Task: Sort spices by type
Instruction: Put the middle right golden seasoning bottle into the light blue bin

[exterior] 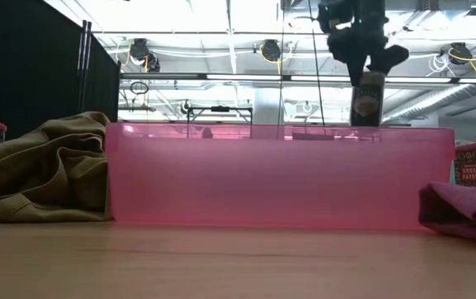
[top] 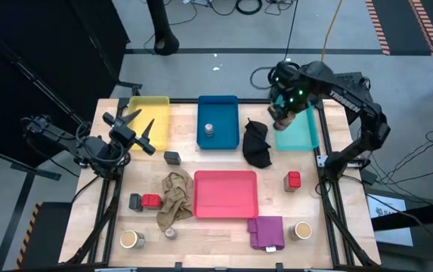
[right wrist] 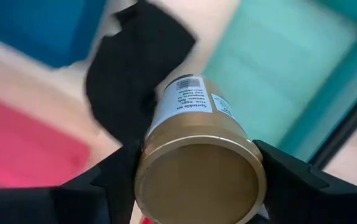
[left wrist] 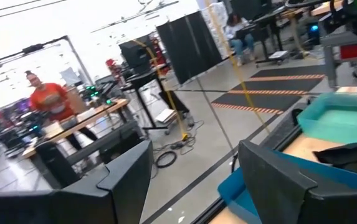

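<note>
A lab or workshop: bare ceiling ducts [exterior: 271, 51] at 12 o'clock, black partitions [left wrist: 187, 43], striped floor tape [left wrist: 259, 109], loose cables [left wrist: 172, 152], and people [left wrist: 47, 99] at benches.

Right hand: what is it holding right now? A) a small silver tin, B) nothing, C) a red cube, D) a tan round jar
D: the right hand is closed around a tan round jar, held in the air above the teal tray.
</note>
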{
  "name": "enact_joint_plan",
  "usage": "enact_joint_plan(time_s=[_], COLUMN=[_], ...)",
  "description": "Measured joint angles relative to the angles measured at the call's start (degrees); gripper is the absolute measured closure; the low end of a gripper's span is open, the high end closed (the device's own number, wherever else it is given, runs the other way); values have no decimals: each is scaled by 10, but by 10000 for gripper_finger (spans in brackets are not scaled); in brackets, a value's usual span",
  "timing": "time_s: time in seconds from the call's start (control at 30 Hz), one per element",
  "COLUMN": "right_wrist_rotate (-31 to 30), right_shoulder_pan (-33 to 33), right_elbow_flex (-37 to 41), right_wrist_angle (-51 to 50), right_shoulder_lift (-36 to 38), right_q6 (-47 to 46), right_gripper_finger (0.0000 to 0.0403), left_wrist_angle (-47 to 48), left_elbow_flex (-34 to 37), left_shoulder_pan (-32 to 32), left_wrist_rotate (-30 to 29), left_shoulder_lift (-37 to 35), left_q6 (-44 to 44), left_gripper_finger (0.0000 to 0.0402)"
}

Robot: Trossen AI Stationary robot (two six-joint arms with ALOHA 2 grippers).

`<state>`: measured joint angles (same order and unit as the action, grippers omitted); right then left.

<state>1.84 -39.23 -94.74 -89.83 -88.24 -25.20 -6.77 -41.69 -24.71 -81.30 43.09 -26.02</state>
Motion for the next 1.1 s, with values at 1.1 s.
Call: enact_joint_plan(time_s=[1.1], right_wrist_rotate=[-63], right_shoulder_pan=[-220], right_elbow_flex=[0], right_wrist_angle=[109], right_shoulder_lift=[-129], right_q6=[124], right_gripper_finger=[156], left_wrist_angle=[0], left_elbow_flex=[1], left_shoulder_pan=[0], left_wrist_rotate=[-87], left_shoulder_lift=[-10], left_q6=[16], left_gripper_finger=[157])
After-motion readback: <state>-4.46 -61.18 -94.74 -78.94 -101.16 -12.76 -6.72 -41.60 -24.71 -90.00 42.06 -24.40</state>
